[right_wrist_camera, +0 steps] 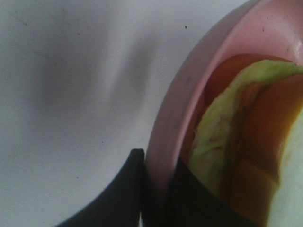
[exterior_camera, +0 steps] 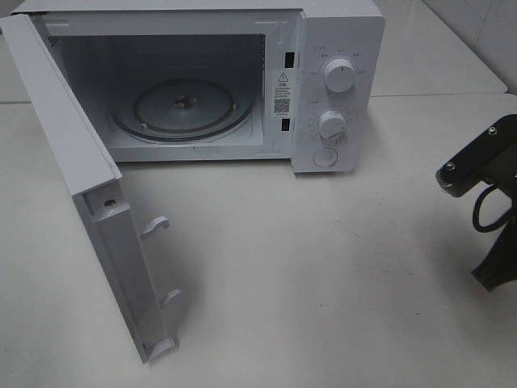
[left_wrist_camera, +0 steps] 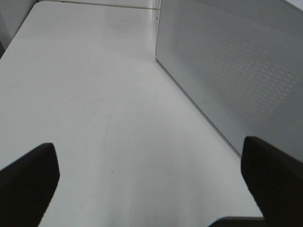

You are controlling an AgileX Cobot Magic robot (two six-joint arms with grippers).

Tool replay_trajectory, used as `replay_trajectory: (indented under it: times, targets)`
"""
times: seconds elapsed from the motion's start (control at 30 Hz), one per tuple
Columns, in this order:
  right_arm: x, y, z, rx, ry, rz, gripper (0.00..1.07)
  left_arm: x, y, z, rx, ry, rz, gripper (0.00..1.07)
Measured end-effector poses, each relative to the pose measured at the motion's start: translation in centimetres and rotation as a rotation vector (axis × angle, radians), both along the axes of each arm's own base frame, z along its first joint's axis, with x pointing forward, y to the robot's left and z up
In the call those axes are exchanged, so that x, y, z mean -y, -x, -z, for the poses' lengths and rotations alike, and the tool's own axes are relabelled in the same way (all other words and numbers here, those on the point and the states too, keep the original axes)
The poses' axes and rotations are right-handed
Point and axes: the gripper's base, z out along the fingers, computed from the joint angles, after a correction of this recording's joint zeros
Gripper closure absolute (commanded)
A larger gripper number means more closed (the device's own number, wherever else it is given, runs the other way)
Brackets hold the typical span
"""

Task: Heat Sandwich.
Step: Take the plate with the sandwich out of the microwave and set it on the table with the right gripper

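The sandwich, pale yellowish bread with orange-brown filling, lies on a round pink plate in the right wrist view. My right gripper is shut on the plate's rim, one dark finger outside it and one inside. In the high view only part of the right arm shows at the right edge; plate and sandwich are out of that view. The white microwave stands at the back with its door swung wide open to the left and its glass turntable bare. My left gripper is open over bare table.
The open door juts toward the front left, its latch hooks pointing right. Two knobs and a button sit on the microwave's right panel. A white dotted microwave panel stands close beside the left gripper. A table seam runs behind.
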Motion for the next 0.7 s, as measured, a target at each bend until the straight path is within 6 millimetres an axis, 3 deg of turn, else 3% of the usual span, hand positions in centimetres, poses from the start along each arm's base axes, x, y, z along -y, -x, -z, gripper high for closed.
replay_trajectory:
  times: [0.3, 0.7]
  targets:
    - [-1.3, -1.9, 2.5, 0.011, 0.001, 0.116, 1.04, 0.0, 0.0, 0.0, 0.000, 0.000, 0.000, 0.08]
    - [-2.0, -3.3, 6.5, -0.009, 0.041, 0.130, 1.02, 0.0, 0.0, 0.0, 0.000, 0.000, 0.000, 0.08]
